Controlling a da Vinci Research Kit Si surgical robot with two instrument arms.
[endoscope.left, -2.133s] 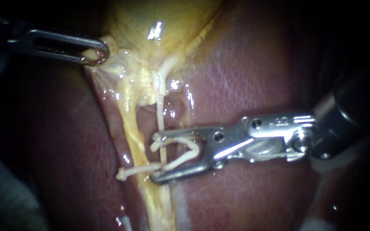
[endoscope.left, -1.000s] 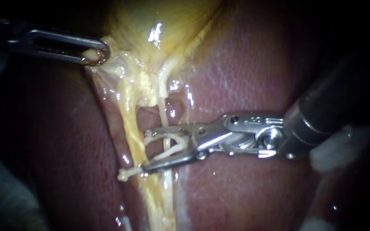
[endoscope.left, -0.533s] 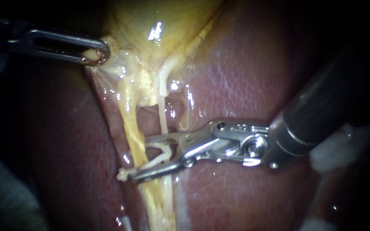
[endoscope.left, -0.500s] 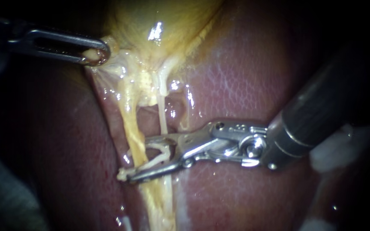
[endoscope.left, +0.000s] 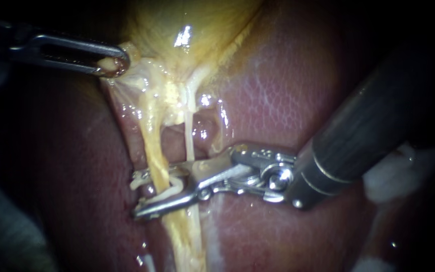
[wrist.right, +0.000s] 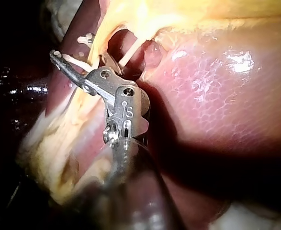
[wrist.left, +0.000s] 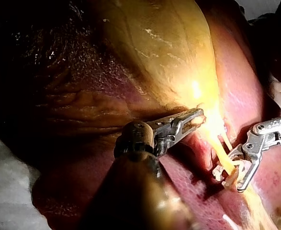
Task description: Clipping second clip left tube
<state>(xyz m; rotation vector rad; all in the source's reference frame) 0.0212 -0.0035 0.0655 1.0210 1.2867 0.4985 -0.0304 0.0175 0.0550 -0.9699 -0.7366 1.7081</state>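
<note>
Left tube [endoscope.left: 153,151] sat right between the jaws of my right instrument [endoscope.left: 136,196], crossing them about halfway along. The jaws stood partly apart with the white clip [endoscope.left: 176,186] seated between them. Both jaws bore on the clip, its legs lay either side of the tube, and nothing was squeezed down yet. The jaw tips poked out just past the tube, close over the liver [endoscope.left: 278,100]. My left instrument [endoscope.left: 113,64] was well off beyond the jaws, clamped on a bit of the gallbladder [endoscope.left: 187,20], which I figured was what pulled the tube taut.

What worried me:
- **Thin tube:** The thin tube [endoscope.left: 189,138] ran in at the heel of the jaws, and I couldn't tell whether it was inside them. Closing there might catch both tubes.
- **Liver:** The tips were so low they could pinch liver into the clip.
- **Left grip:** If it slipped, the tube could go slack and slide toward the tips, so the clip would only half cross it.
</note>
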